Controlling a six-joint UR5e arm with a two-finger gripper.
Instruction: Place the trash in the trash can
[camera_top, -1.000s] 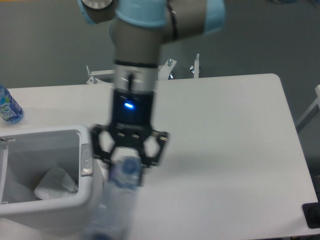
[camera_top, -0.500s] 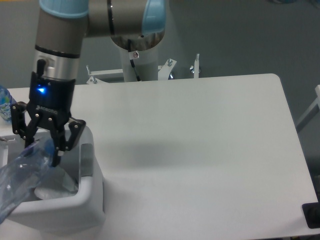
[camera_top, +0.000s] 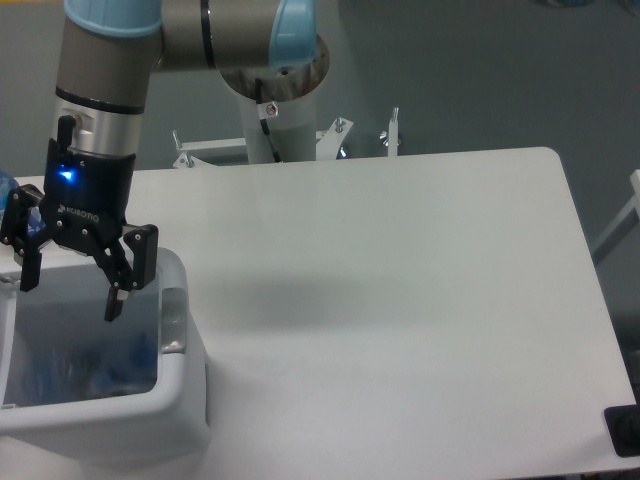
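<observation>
The white boxy trash can (camera_top: 186, 400) stands at the table's front left corner. Inside it lies a blurred clear bottle (camera_top: 75, 360) with bluish-purple patches, spread across the bin's interior. My gripper (camera_top: 70, 295) hangs just above the bin's opening, its black fingers (camera_top: 115, 300) spread open with nothing between them. The crumpled wrapper cannot be made out under the blurred bottle.
A sliver of a small blue bottle (camera_top: 4, 183) shows at the far left edge behind the gripper. Metal brackets (camera_top: 390, 135) stick up along the table's back edge. A black object (camera_top: 622, 430) sits beyond the front right corner.
The gripper carried the bottle left from the table's front to over the bin, then opened. The bottle has dropped into the bin and covers the wrapper.
</observation>
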